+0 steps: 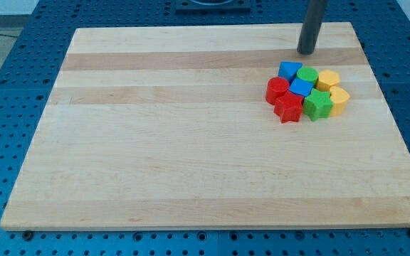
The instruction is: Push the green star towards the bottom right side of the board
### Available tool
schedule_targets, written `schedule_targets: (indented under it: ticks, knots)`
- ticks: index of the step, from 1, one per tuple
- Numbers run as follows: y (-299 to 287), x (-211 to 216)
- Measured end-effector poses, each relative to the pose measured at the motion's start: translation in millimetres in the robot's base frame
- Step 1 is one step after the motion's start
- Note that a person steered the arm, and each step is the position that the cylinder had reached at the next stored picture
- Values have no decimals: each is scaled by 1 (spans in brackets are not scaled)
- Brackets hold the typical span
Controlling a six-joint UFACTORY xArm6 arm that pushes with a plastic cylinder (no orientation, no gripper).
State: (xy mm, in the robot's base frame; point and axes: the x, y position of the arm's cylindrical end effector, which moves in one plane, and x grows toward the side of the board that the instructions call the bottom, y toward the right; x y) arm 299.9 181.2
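The green star (317, 105) lies in a tight cluster of blocks at the view's upper right of the wooden board (191, 142). It touches a red star (287, 108) on its left, a blue block (301, 88) above-left and a yellow block (339, 100) on its right. Further up sit a green round block (307, 75), a blue block (289, 70), a red round block (277, 89) and a yellow block (328, 80). My tip (306, 52) rests on the board just above the cluster, apart from the blocks, above the blue and green blocks.
The board lies on a blue perforated table (6, 107). The board's top edge is close behind the tip, and its right edge (390, 107) is a short way right of the cluster.
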Motion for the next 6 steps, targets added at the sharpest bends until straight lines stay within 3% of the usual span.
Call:
schedule_targets:
  ticks: [1, 4, 6]
  knots:
    - [0, 52]
    - [0, 141]
    - [18, 174]
